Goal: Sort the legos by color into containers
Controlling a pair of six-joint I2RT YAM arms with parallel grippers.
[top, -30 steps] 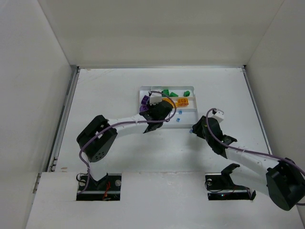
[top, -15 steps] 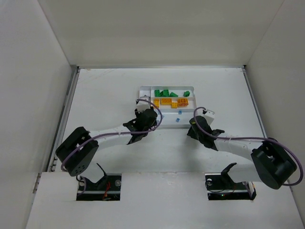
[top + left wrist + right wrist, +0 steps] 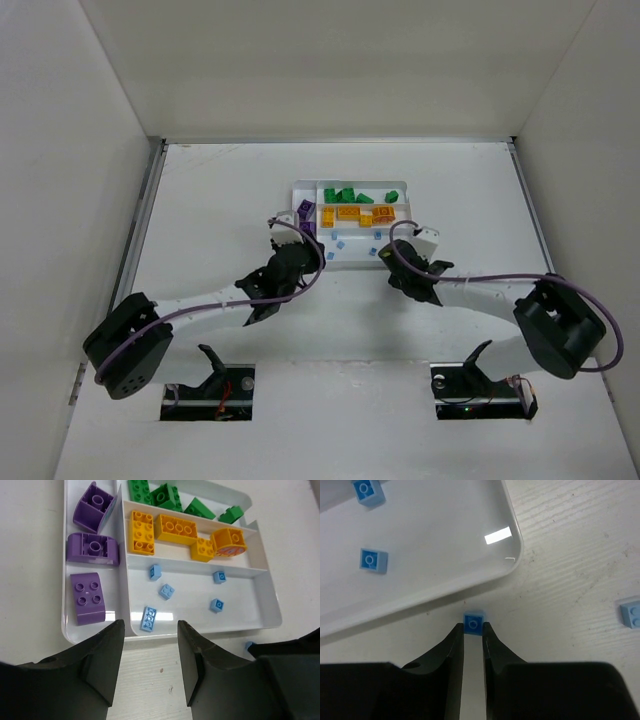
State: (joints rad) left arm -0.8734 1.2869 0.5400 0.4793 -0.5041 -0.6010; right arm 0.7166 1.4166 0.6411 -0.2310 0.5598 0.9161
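The white tray of containers (image 3: 300, 185) (image 3: 272, 595) (image 3: 430, 555) holds green legos (image 3: 165, 495) in the far section and yellow-orange legos (image 3: 177, 529) in the middle one. Tiny light-blue legos (image 3: 167, 591) (image 3: 374, 560) lie in the near section. Three purple legos (image 3: 87, 597) fill the narrow left section. My right gripper (image 3: 473, 626) (image 3: 390, 265) is shut on a tiny light-blue lego (image 3: 473, 622) on the table, just outside the tray's near right corner. The left gripper (image 3: 149, 635) (image 3: 303, 250) hovers open and empty at the tray's near edge.
Another light-blue lego (image 3: 632, 612) lies loose on the table to the right of my right gripper. The tray's raised rim stands directly ahead of both grippers. White enclosure walls (image 3: 80, 150) border the table on the left, right and back.
My left arm has pulled back from over the tray to its near edge, and its gripper has opened. My right gripper moved left to the tray's corner and shut on the light-blue lego.
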